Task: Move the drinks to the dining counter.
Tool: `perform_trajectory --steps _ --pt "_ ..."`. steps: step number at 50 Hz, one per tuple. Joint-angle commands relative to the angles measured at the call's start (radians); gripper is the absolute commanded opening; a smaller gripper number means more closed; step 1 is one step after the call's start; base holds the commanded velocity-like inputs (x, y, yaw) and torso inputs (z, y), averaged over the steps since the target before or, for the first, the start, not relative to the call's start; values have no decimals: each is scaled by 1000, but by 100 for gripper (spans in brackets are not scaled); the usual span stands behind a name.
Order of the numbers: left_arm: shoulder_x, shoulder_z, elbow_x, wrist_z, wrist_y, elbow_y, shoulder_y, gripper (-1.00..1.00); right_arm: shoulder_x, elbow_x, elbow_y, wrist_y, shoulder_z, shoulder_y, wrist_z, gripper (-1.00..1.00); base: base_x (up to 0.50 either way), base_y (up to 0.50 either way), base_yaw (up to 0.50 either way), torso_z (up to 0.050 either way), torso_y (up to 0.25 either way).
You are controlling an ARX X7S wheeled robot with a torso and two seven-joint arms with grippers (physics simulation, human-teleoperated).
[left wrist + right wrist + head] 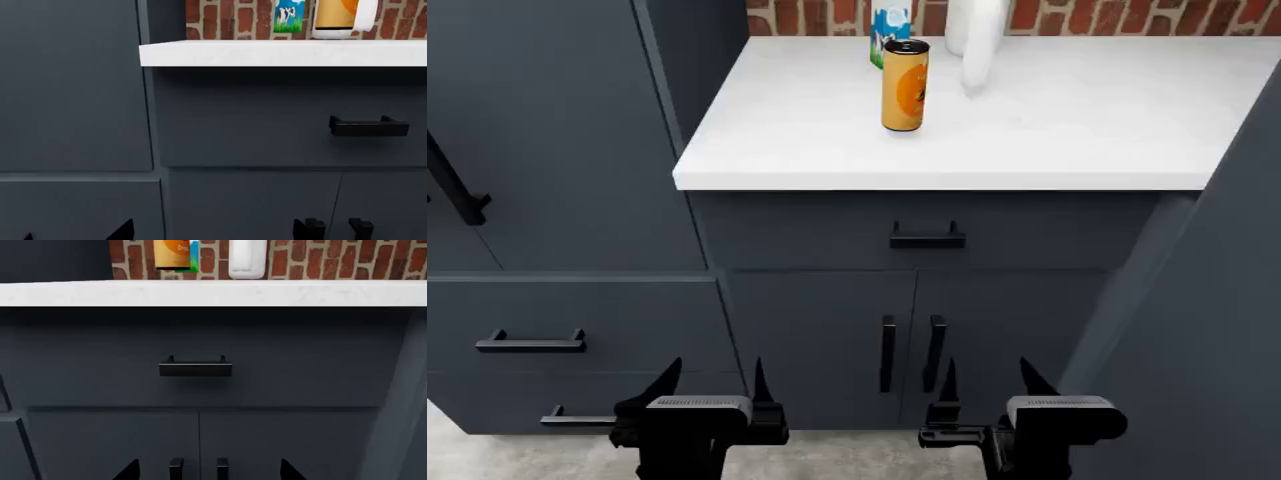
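The tall orange can (905,85) stands on the white-topped cabinet (827,150) that has black bar handles. The milk carton (889,22) with cow print stands just behind the can, and the white bottle (981,40) stands to their right near the brick wall. The left wrist view shows the carton (289,16), can (333,17) and bottle (367,15). The right wrist view shows the can (172,254) and bottle (247,259). My left gripper (711,385) and right gripper (985,382) are open and empty, low in front of the cabinet doors. The dining counter is out of view.
A tall dark grey cabinet (547,130) stands to the left of the white top, with drawers (531,342) below. A dark panel (1228,300) rises at the right. The cabinet has a drawer handle (928,238) and two door handles (910,352).
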Motion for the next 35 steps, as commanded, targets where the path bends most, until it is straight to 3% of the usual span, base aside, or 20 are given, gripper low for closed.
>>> perform_trajectory --steps 1,10,14,19,29,35 --pt "-15 13 -31 -13 -6 15 3 100 18 11 -14 -1 -33 1 6 100 0 0 0 0 0" --pt "-50 58 -15 -58 -59 90 5 100 52 52 -150 51 -91 -20 -7 100 0 0 0 0 0" --pt "-63 71 -60 -48 -237 299 -4 100 64 77 -365 175 -116 -20 -13 100 0 0 0 0 0" --pt "-95 78 -64 -47 -540 545 -196 100 76 149 -571 501 -99 165 -28 100 0 0 0 0 0" --pt "-77 72 -129 -48 -805 623 -509 100 54 247 -691 835 12 486 75 100 0 0 0 0 0" --pt "-70 90 -142 -61 -812 640 -526 100 48 255 -751 871 -8 551 125 100 157 -2 0 0 0"
